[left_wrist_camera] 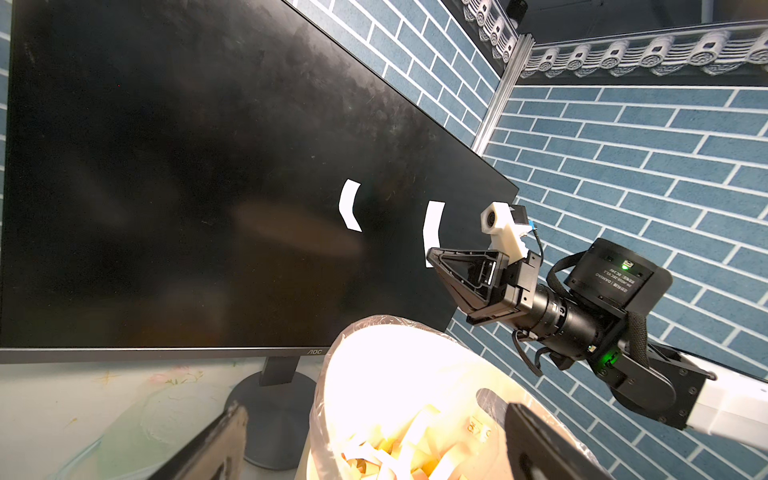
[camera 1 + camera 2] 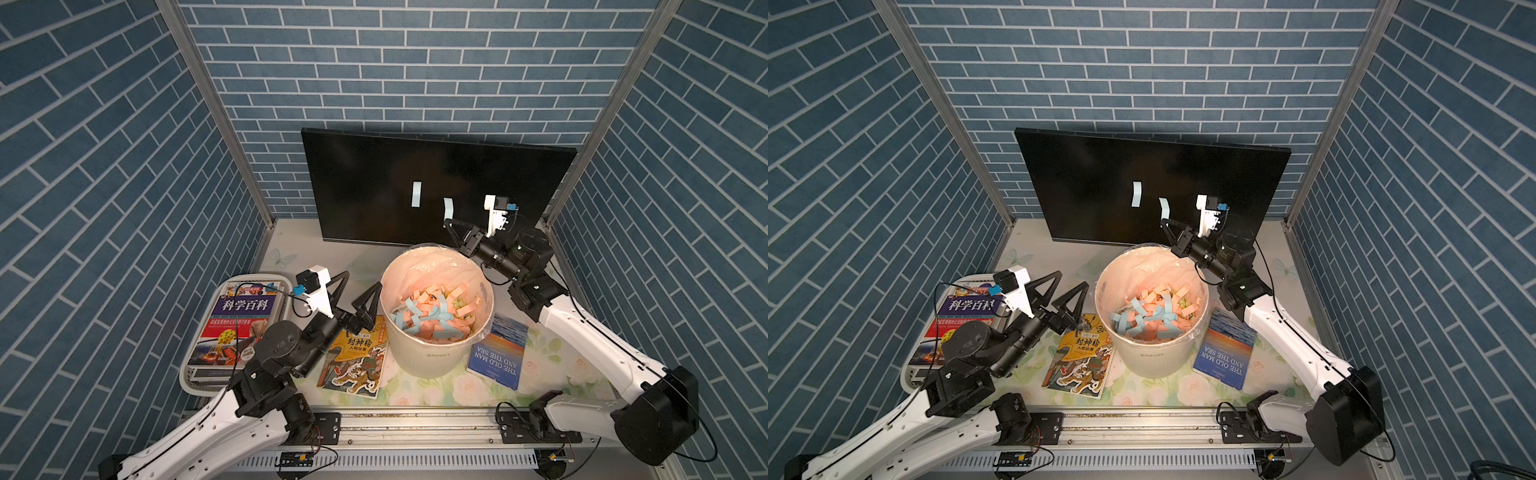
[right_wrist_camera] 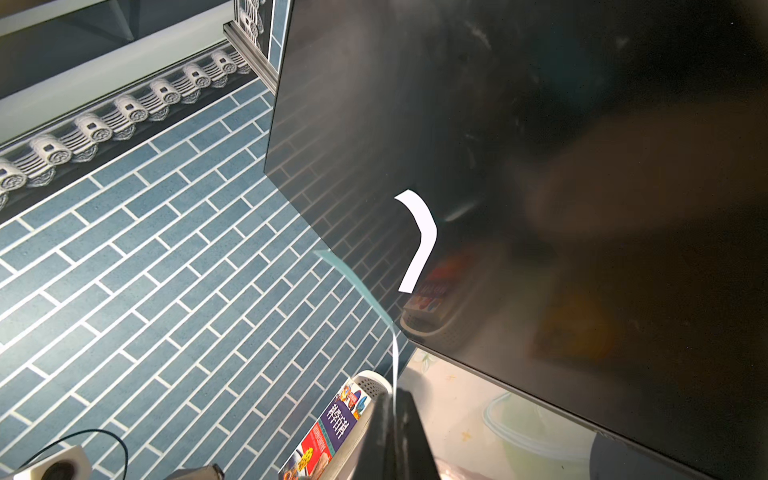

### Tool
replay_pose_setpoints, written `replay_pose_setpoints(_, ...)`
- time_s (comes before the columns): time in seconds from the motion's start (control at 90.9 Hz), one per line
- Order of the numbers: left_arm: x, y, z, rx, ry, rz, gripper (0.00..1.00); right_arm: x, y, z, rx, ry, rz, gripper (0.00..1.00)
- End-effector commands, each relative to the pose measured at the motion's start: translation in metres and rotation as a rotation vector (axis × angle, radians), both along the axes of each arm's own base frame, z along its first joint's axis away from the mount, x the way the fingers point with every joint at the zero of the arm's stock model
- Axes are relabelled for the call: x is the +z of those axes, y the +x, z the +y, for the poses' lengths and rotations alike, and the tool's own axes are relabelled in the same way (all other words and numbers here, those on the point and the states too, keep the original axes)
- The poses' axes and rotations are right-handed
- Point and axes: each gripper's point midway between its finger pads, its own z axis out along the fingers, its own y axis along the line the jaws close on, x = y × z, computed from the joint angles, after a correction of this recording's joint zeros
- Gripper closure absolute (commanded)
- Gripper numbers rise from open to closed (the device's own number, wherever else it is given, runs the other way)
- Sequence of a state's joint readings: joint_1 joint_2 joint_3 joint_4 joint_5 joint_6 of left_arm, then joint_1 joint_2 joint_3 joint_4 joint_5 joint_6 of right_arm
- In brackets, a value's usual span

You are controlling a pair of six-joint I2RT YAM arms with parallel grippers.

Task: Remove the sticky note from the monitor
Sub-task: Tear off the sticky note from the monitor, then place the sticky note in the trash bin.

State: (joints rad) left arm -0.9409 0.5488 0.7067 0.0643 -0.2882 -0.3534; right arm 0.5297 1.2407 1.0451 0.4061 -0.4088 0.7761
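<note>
The black monitor [image 2: 365, 187] [image 2: 1084, 187] stands at the back of the table. A pale blue sticky note [image 2: 416, 194] [image 3: 420, 241] clings to its screen near the middle, its lower end curling off. To the right of it a second pale blue sticky note [image 2: 448, 206] [image 1: 433, 228] rises from my right gripper [image 2: 446, 223] [image 3: 392, 399], which is shut on its lower end; the strip bends away from the screen. My left gripper [image 2: 361, 282] [image 1: 376, 436] hangs open and holds nothing beside the left rim of the white bin [image 2: 432, 357].
The bin, lined with a clear bag, holds several blue, pink and yellow paper strips. A white basket [image 2: 187, 374] of books sits front left. A yellow book [image 2: 357, 357] lies left of the bin and a blue book [image 2: 498, 353] lies right of it. Brick-pattern walls close in three sides.
</note>
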Motion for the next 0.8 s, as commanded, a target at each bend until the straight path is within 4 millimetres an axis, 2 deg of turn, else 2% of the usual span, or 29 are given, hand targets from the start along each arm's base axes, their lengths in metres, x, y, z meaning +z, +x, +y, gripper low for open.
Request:
replay_pose_setpoints(0.0,-0.002,-0.001,0.001,0.004,0.011,-0.004,0.0,-0.002,-0.013,-0.003,0.024,-0.05,-0.042,1.0)
replay_pose_setpoints(0.462,-0.002,-0.001,0.001,0.002,0.008,-0.004,0.0,-0.016,-0.048,0.005,0.106,-0.174,-0.094,1.0)
replay_pose_setpoints(0.792,-0.001,-0.001,0.002,0.002,0.003,-0.005,0.0,-0.03,-0.076,0.022,0.124,-0.311,-0.155,1.0)
